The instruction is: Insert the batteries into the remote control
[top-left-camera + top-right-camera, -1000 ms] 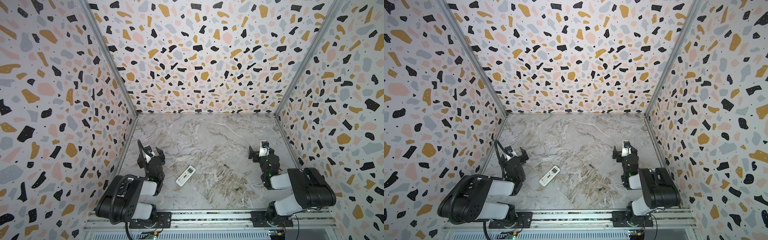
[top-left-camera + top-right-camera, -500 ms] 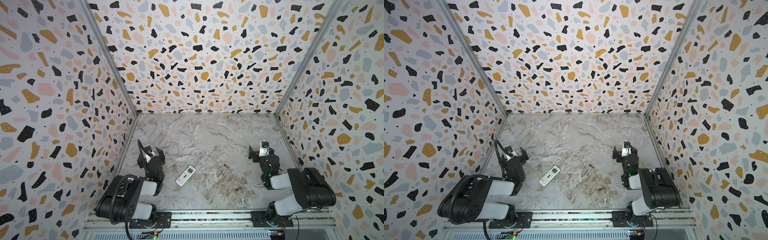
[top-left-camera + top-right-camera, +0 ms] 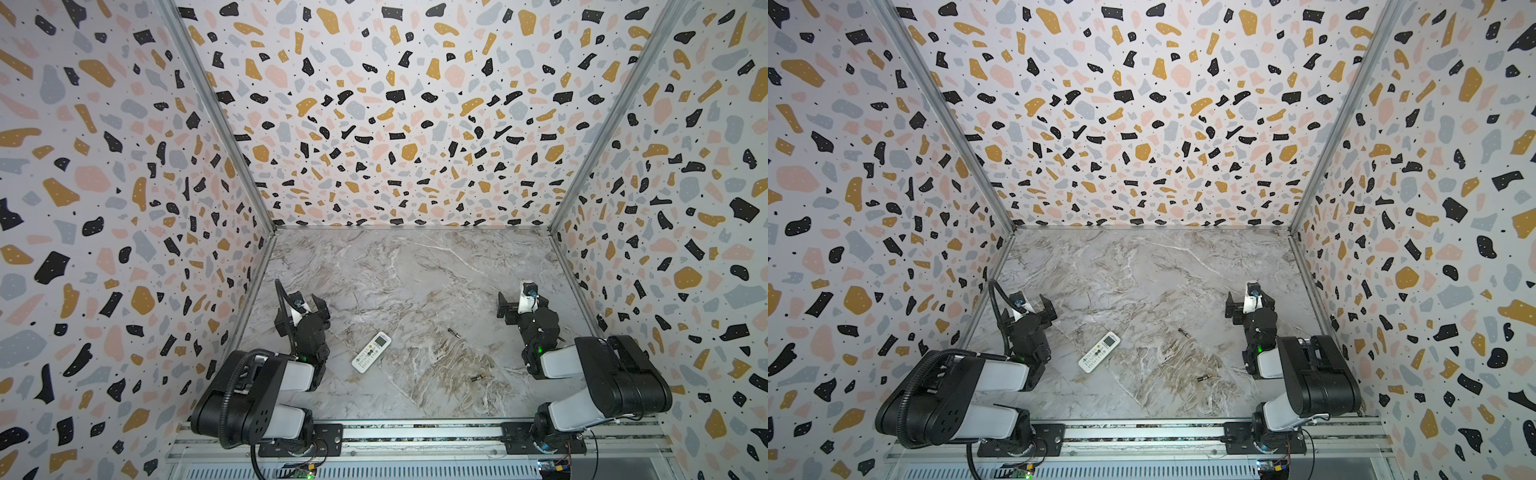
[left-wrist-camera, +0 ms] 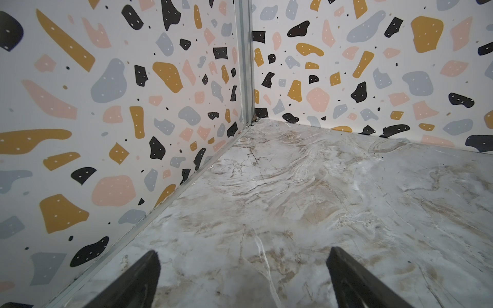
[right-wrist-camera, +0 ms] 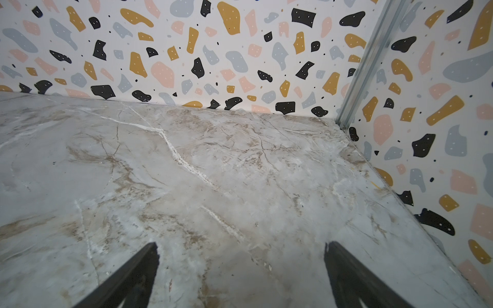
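Honestly, nothing's begun: left claw [image 4: 242,257] and right claw [image 5: 241,249] hang wide open and empty, the remote control [image 3: 371,351] lies buttons-up on the desk [image 3: 415,282] with both batteries [image 3: 478,377] loose nearby (neither touching it), so I'd flip it first.

White remote control [image 3: 371,351] lies buttons-up; two dark batteries [image 3: 451,332] lie apart, right of it.

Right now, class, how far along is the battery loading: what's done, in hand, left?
Done: nothing. The remote control lies buttons-up; the farther battery and nearer battery lie loose, apart from it. In hand: nothing; left claw and right claw are open, empty. Left: probably flip the remote, load both.
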